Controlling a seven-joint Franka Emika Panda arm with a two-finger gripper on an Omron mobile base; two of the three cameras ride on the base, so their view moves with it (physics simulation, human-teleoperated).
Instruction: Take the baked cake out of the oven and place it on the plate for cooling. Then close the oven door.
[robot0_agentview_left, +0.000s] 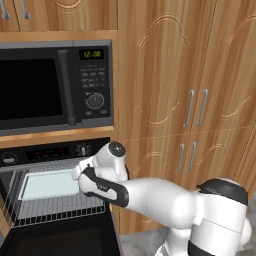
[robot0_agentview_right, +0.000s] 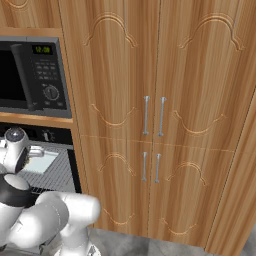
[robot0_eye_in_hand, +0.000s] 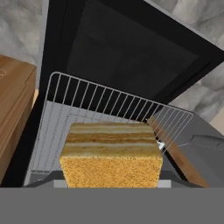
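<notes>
I see tall wooden cabinets with curly carved lines and thin silver handles. They fill the wall to the right of the oven, and grey floor lies open below them.

The black microwave sits above the oven, with a green clock and a round knob.

The oven is black, with a strip of round knobs on top. The oven door is down and open. It is a wide, flat, dark glass panel that sticks out over the grey floor in my hand view, so there is open room above it.

My white arm reaches from the lower right of the left base view into the oven mouth. The arm covers the end effector there, and the right base view shows the arm close to the oven's right edge.

The wire rack is made of thin silver bars with a rounded rim. In my hand view it sticks out toward the door. A wooden wall runs close along its left side.

The cake is held between the fingers, up off the rack. It is a blocky piece, with a crumbly golden side and pale and brown stripes on top. In the left base view I see a pale flat shape on the rack instead.

The end effector is pinching the cake.
</notes>
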